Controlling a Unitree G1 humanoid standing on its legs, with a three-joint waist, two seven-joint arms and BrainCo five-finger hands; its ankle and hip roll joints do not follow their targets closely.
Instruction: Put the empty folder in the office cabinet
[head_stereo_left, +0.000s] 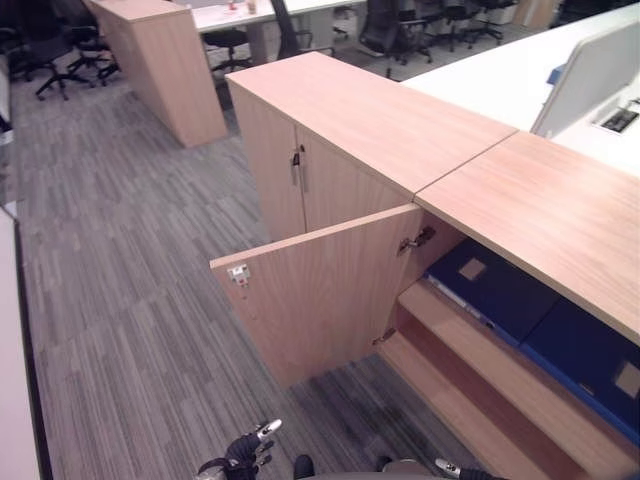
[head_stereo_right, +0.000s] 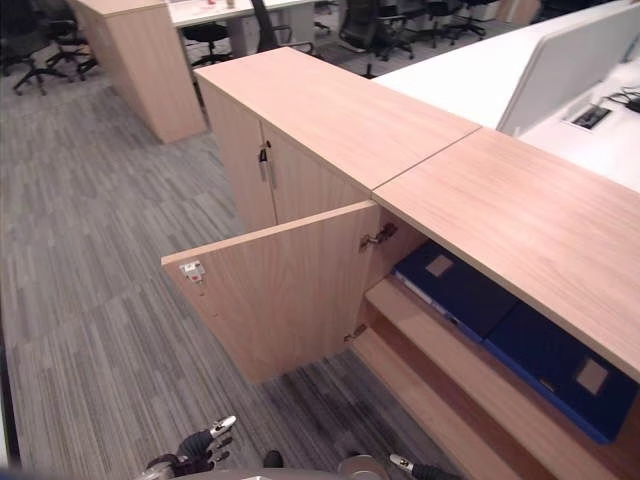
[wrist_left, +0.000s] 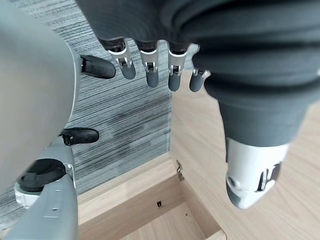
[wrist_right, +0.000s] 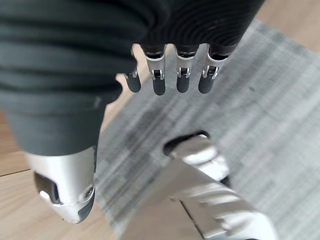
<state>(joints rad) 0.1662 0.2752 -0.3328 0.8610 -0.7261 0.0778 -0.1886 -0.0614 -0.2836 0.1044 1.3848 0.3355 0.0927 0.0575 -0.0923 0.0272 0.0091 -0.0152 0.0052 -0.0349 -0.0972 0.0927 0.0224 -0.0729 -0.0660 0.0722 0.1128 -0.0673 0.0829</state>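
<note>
The wooden office cabinet (head_stereo_left: 560, 200) stands to my right with its door (head_stereo_left: 320, 290) swung open toward me. Two dark blue folders (head_stereo_left: 490, 285) (head_stereo_left: 590, 360) lie side by side on its upper shelf, under the top board. A lower wooden shelf (head_stereo_left: 470, 350) shows below them. My left hand (head_stereo_left: 245, 450) hangs low over the carpet in front of the door, fingers (wrist_left: 150, 65) straight and holding nothing. My right hand (head_stereo_left: 450, 467) hangs low near the cabinet's base, its fingers (wrist_right: 170, 75) straight and holding nothing as well.
A closed cabinet (head_stereo_left: 300, 170) with a key in its lock adjoins the open one at the far side. Another wooden cabinet (head_stereo_left: 165, 60) stands at the back left, with office chairs (head_stereo_left: 60, 50) around it. White desks with a divider panel (head_stereo_left: 590, 70) lie behind.
</note>
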